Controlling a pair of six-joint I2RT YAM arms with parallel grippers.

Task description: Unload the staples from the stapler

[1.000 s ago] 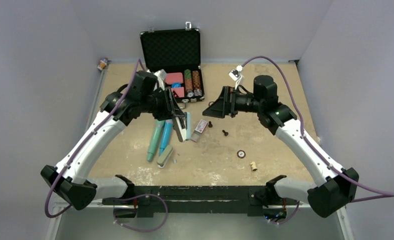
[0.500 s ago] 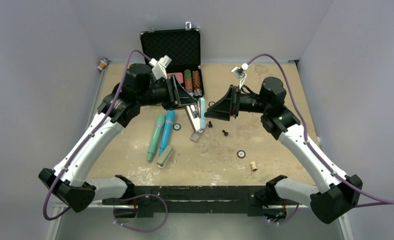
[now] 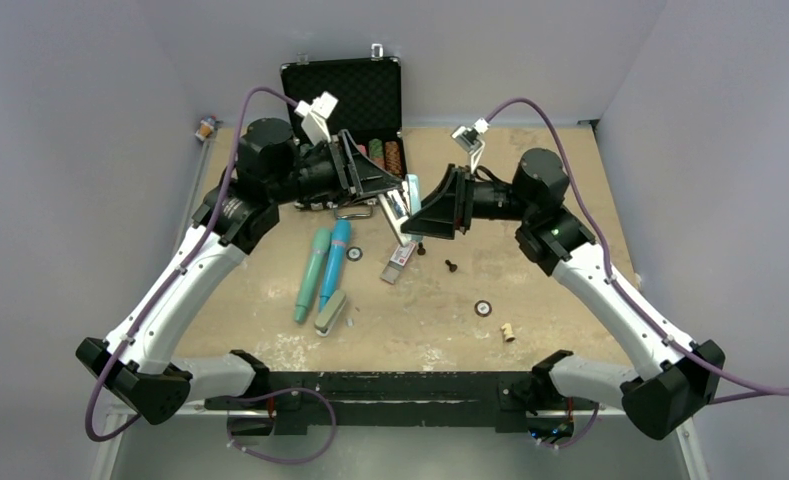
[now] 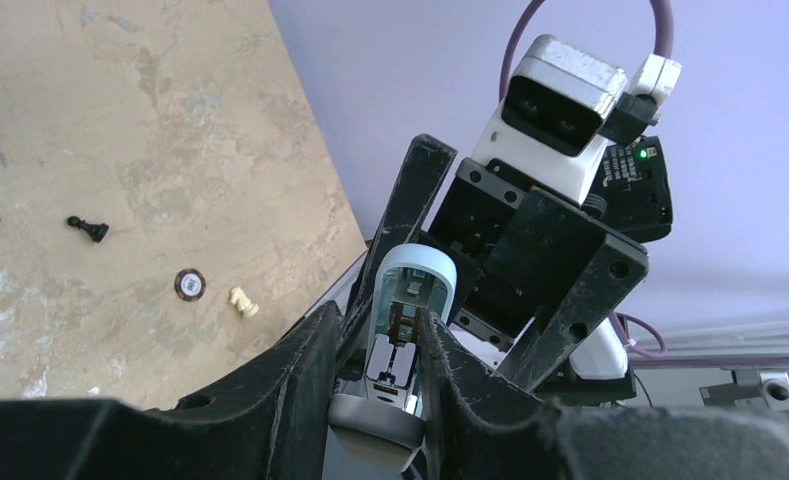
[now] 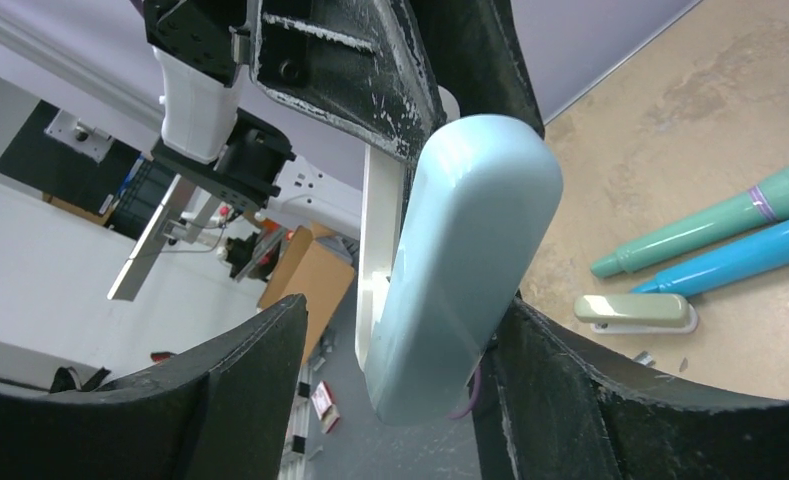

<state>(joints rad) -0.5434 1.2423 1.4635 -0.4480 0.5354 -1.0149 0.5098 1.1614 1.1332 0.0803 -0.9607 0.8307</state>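
Note:
A light-blue stapler (image 3: 408, 203) hangs in the air at the table's middle, between the two arms. My left gripper (image 3: 388, 192) is shut on it. In the left wrist view my fingers (image 4: 310, 370) clamp its metal magazine (image 4: 402, 345), with the blue lid (image 4: 416, 272) swung open beyond. My right gripper (image 3: 422, 216) is open, with its jaws on either side of the blue lid (image 5: 460, 260); the right finger (image 5: 550, 370) is close against it. I cannot tell whether staples sit in the magazine. A tiny silver bit (image 5: 642, 357) lies by the green stapler.
A black case (image 3: 342, 95) with poker chips stands open at the back. A teal marker (image 3: 312, 270), a blue marker (image 3: 334, 262), a green stapler (image 3: 331, 312) and a small grey-pink box (image 3: 398, 262) lie below the grippers. A black pawn (image 3: 451, 266), a chip (image 3: 483, 308) and a cream piece (image 3: 508, 331) lie to the right.
My left gripper has lifted the blue stapler off the table and carried it up and to the right. My right gripper has closed in so that its open jaws flank the lid.

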